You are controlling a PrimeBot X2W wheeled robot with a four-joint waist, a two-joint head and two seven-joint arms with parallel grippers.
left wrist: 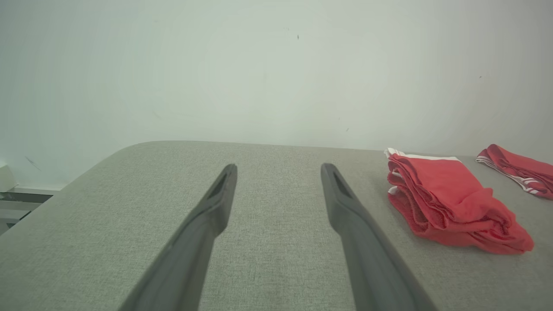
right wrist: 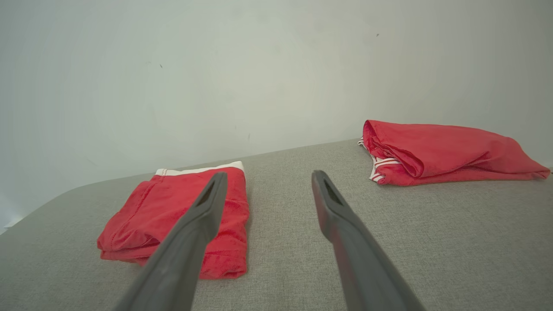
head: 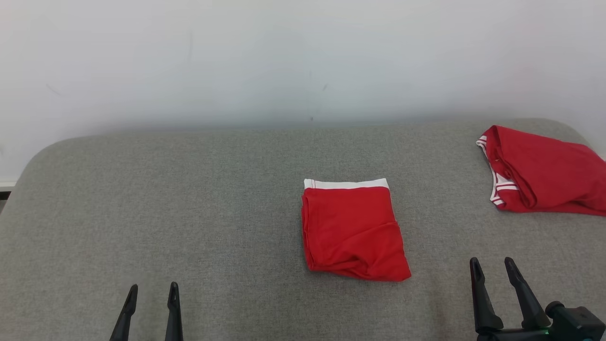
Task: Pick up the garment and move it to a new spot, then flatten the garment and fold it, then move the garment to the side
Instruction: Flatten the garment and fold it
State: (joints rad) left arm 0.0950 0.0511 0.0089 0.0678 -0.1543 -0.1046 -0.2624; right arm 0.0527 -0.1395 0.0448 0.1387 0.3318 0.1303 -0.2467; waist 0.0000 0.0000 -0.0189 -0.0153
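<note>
The garment [head: 352,229] is red with a white waistband and lies folded into a neat rectangle in the middle of the grey padded table [head: 189,199]. It appears at the right of the left wrist view [left wrist: 445,203] and at the lower left of the right wrist view [right wrist: 173,220]. My left gripper [head: 154,290] hovers open near the front left, well apart from the cloth [left wrist: 278,166]. My right gripper [head: 492,263] stands open at the front right, a short way right of the folded garment, with nothing between its fingers [right wrist: 268,175].
A second red garment with white-striped trim [head: 539,170] lies bunched at the table's far right edge, also in the right wrist view [right wrist: 440,151] and the left wrist view [left wrist: 518,168]. A pale wall [head: 284,57] backs the table.
</note>
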